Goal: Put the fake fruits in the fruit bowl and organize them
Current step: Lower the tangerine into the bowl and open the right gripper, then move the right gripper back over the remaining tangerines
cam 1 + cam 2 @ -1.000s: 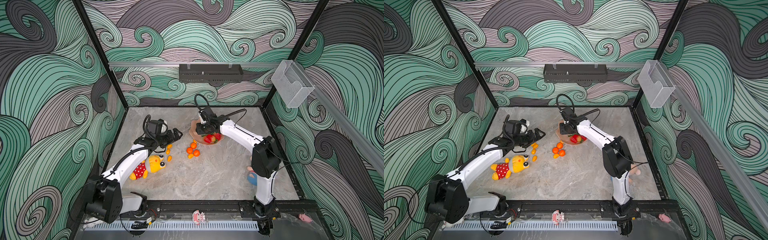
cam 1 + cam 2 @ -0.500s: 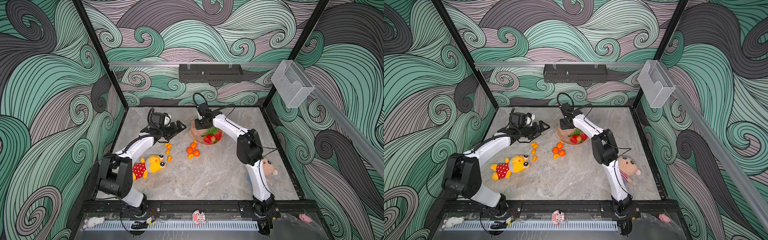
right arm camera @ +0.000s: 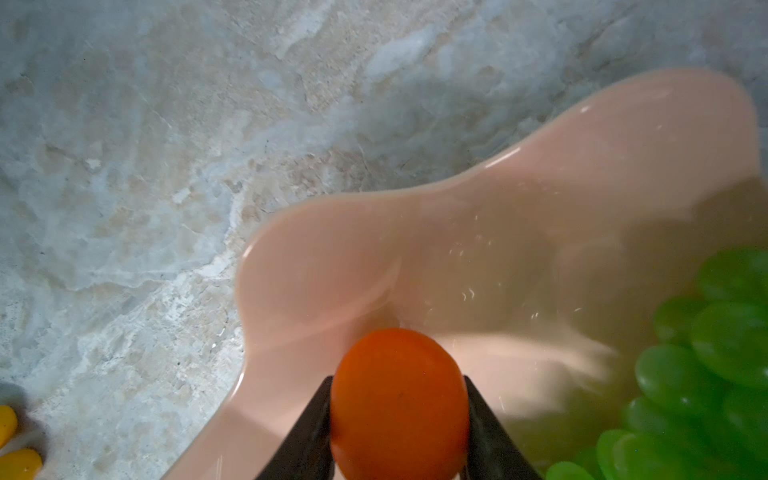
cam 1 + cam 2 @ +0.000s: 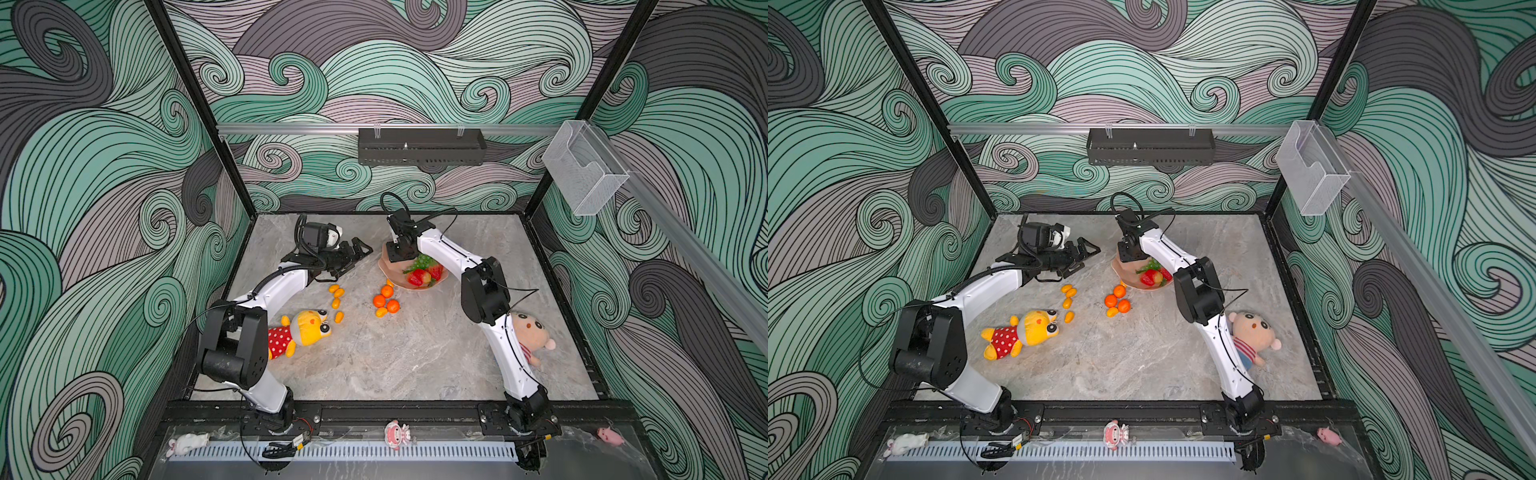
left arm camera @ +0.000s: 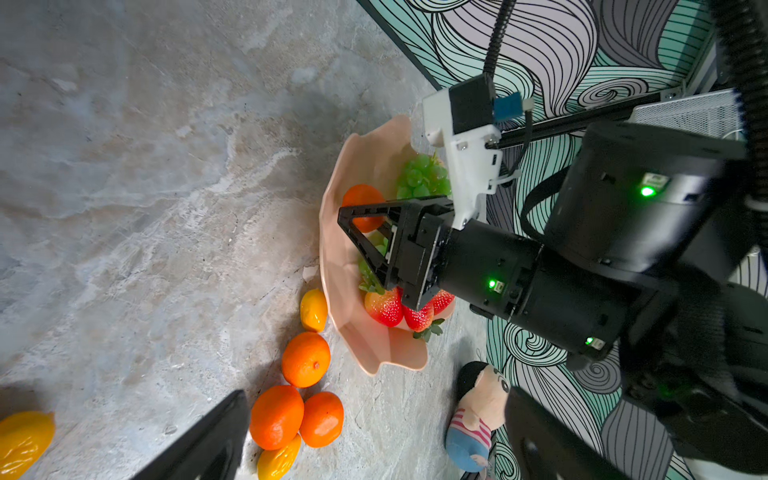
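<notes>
Right gripper (image 3: 397,380) is clamped on a tangerine (image 3: 399,409), both fingers snug against its sides. It hangs over the fruit bowl (image 3: 324,274), above the sloping wall close to the wavy rim rather than the middle. With the back wall as 12 o'clock, the bowl sits toward 12 on the table (image 4: 395,365), and my fruit is near the bowl's 11 o'clock edge. Grape bunch (image 5: 422,178) and strawberries (image 5: 384,307) are already inside, strawberries on the 4 o'clock side.

My worry: that tangerine is round and glossy, and if I let go here it lands on a slope. It should roll inward toward the grapes, I reckon, but a drop from any height could bounce it over a low scallop onto the table. I can't tell how much gap is beneath it. Go too low instead and I could tip this light-looking bowl and spill the lot.

Left gripper (image 4: 358,259) is spread wide and empty at the bowl's 9 o'clock, near my right wrist. Loose tangerines (image 4: 379,301) lie at the bowl's 7 o'clock, one kumquat (image 5: 313,309) just beside the rim, and a kumquat cluster (image 4: 336,297) out toward 8. If both arms move at once near that rim, they could clip each other or scatter the loose fruit, so I'd want one arm moving at a time
</notes>
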Robot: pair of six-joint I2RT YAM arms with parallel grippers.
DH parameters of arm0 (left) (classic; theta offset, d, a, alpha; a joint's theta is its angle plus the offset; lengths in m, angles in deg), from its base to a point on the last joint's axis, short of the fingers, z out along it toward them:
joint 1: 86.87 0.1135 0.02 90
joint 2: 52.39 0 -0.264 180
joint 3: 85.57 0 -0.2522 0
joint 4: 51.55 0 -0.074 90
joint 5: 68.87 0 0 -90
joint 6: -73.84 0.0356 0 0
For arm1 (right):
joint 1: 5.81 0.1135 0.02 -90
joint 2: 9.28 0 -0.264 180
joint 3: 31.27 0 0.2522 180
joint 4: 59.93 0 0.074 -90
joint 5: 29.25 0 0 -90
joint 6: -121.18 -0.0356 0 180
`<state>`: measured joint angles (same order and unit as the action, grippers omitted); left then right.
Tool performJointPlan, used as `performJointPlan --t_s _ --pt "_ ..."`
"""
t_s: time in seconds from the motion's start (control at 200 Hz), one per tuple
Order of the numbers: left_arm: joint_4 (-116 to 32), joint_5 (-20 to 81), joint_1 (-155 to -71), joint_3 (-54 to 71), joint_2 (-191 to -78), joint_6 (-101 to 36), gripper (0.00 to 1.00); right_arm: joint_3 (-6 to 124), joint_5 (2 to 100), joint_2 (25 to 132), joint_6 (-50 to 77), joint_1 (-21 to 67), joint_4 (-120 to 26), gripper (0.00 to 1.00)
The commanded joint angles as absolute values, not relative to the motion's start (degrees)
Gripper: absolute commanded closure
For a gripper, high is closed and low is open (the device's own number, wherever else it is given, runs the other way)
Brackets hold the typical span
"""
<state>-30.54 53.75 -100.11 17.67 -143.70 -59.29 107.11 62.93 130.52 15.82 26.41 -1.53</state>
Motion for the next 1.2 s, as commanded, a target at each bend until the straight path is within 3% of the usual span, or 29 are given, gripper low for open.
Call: performJointPlan --t_s 0.0,0.18,0.56,1.196 --pt "-31.7 54.9 -99.8 17.7 -143.1 -59.7 0.01 108.8 63.8 131.0 16.3 26.4 -0.3 0.51" --pt "-31.0 54.9 -99.8 17.8 -142.0 -59.4 0.01 108.8 63.7 130.1 16.6 26.4 -0.1 0.46" --pt "-25.8 52.6 -100.7 24.4 -131.3 -57.6 0.01 106.0 63.4 121.8 17.0 26.8 0.9 0.45" --pt "-19.8 43.3 -109.3 43.2 -107.7 -60.0 0.01 72.1 67.0 95.6 10.2 39.0 -7.6 0.46"
